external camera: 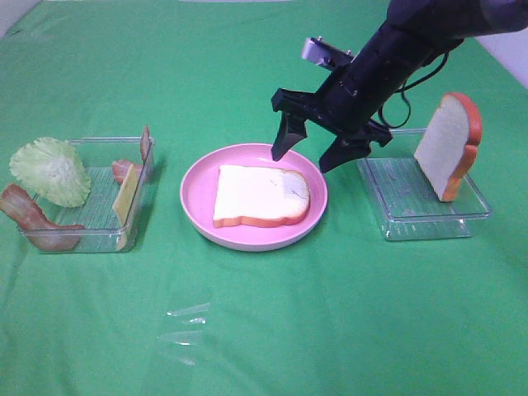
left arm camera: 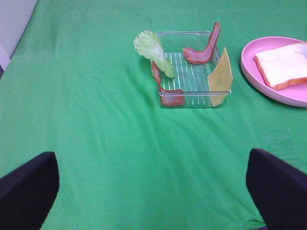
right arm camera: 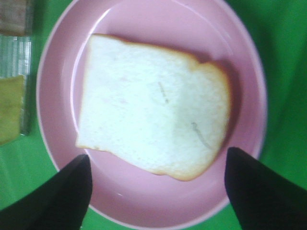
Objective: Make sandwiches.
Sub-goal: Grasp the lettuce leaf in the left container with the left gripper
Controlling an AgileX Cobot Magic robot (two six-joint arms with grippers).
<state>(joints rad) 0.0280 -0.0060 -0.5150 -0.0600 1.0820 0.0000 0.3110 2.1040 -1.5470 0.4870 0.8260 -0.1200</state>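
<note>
Overhead, right pincer (external camera: 303, 162) part open above bread slice (external camera: 260, 195), clear of plate (external camera: 194, 177).

Right arm (external camera: 412, 37): I log it as matte black throughout, a thick rounded forearm narrowing to a boxy wrist. In my high view a silver-grey metal bracket (external camera: 318, 49) sits on the wrist housing at its 11 o'clock side. A thin black cable (external camera: 406, 91) loops off the 4 o'clock side.

Right gripper (external camera: 303, 161): two black fingers (external camera: 285, 136), broad at the root, tapering to wedge points.

Left gripper (left arm camera: 153, 191): I see only two black fingertips (left arm camera: 29, 187), blunt, rounded and plain-surfaced.

Screws and markings: too small to tell.
</note>
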